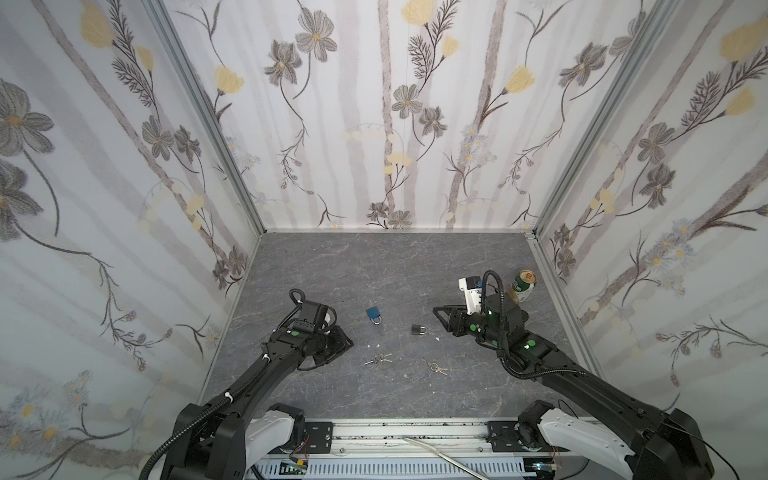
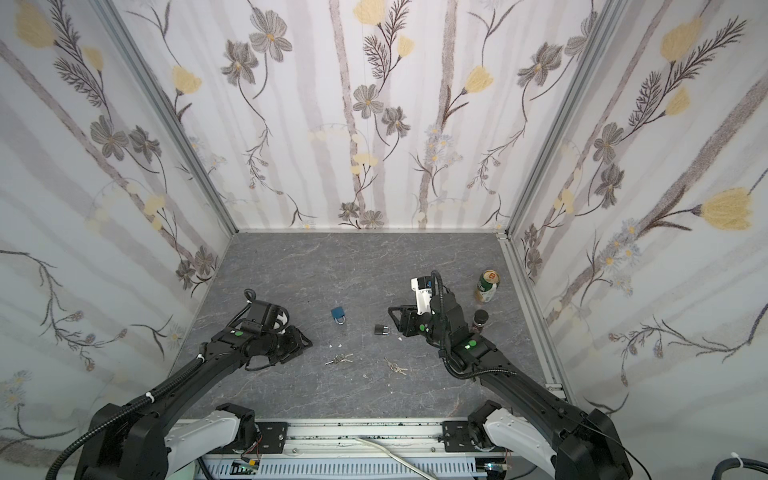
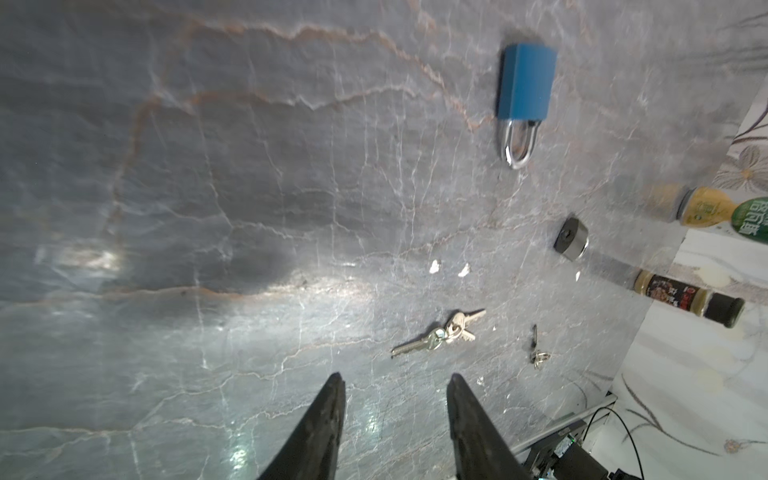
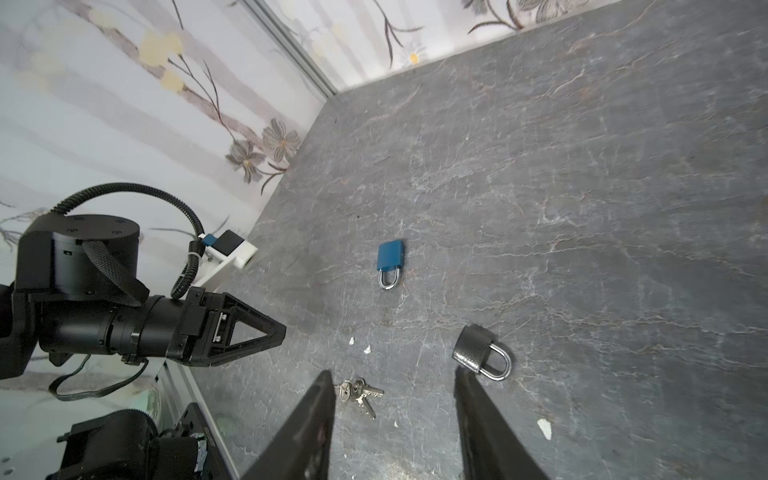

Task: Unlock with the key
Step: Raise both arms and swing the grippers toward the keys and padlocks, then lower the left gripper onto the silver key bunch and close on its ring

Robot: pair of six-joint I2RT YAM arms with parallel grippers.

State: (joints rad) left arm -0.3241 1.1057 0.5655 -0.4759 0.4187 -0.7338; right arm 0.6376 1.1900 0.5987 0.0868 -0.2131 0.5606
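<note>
- The left fingers [image 3: 326, 419] are over the left part of the grey table [image 1: 374, 266]. They point toward the middle, stand apart with a clear gap, and hold nothing.
- To their right, the blue padlock [image 1: 374, 314] lies flat on the table. Its shackle looks shut and points toward the front edge.
- Nearer the front edge, a bunch of keys [image 1: 378, 359] lies loose. It is apart from the blue padlock and from the fingers of both arms.
- Two white scraps [image 1: 374, 344] lie between that bunch and the blue padlock.
- Right of the middle, the dark padlock [image 1: 417, 329] lies flat, and its shackle looks shut.
- In front of it, a second bunch of keys [image 1: 435, 368] lies loose on the table.
- The right fingers [image 4: 478, 424] point toward the middle, with their tips just beside the dark padlock. They are spread apart and grip nothing.
- A can [image 1: 524, 286] stands near the right wall, and a dark bottle [image 2: 480, 321] stands in front of it, close beside the right arm.
</note>
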